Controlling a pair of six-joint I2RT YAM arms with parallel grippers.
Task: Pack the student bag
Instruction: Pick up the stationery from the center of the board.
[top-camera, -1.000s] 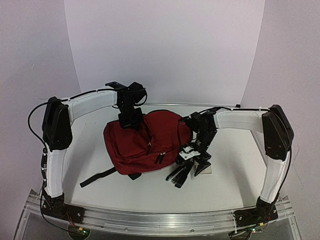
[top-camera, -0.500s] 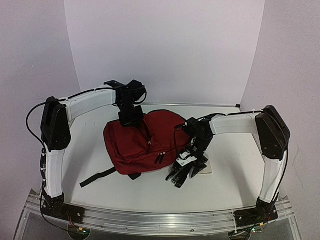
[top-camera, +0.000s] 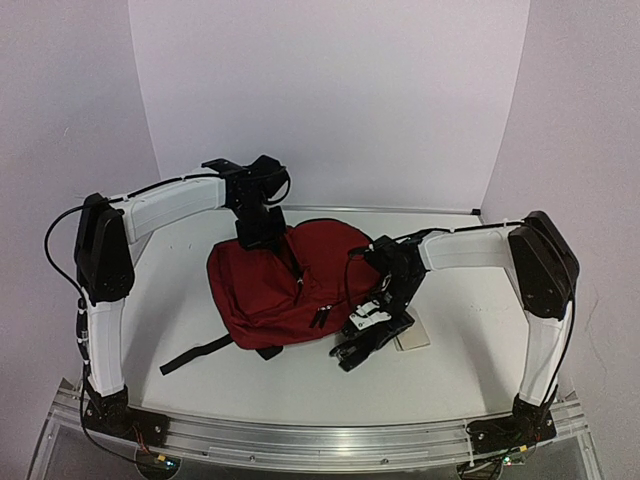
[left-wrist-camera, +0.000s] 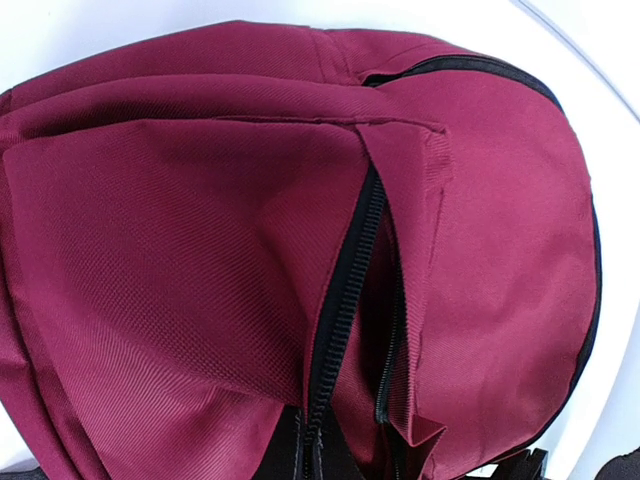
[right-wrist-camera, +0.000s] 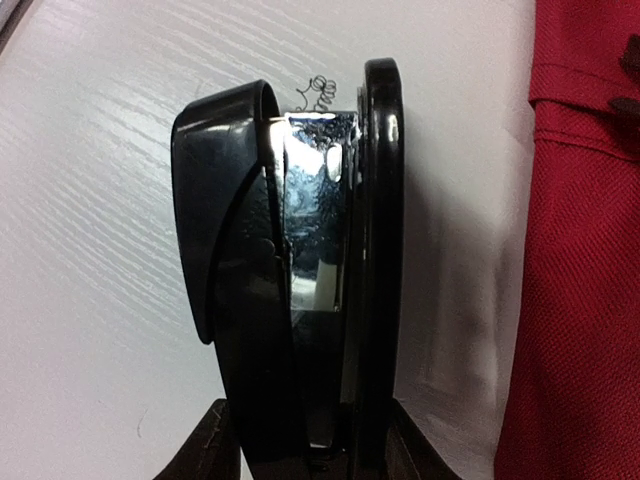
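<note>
The student bag (top-camera: 270, 285), a dark red backpack, lies in the middle of the table with its zipper (left-wrist-camera: 345, 290) parted. My left gripper (top-camera: 262, 238) sits at the bag's far top edge. In the left wrist view its black fingertips (left-wrist-camera: 315, 455) are shut on the fabric beside the zipper. A black stapler (right-wrist-camera: 300, 250) with a shiny metal inside lies on its side just right of the bag (right-wrist-camera: 590, 250). My right gripper (top-camera: 365, 330) is down over the stapler (top-camera: 350, 355), and both fingers (right-wrist-camera: 215, 440) press its sides.
A pale flat pad (top-camera: 413, 336) lies on the table beside the right gripper. A black strap (top-camera: 195, 355) trails from the bag toward the front left. Two zipper pulls (top-camera: 320, 317) hang on the bag's front pocket. White walls close in the back and sides.
My right gripper has dropped lower and slightly left, and its jaws have closed in on the stapler. The left arm has shifted a little while keeping hold of the bag's edge.
</note>
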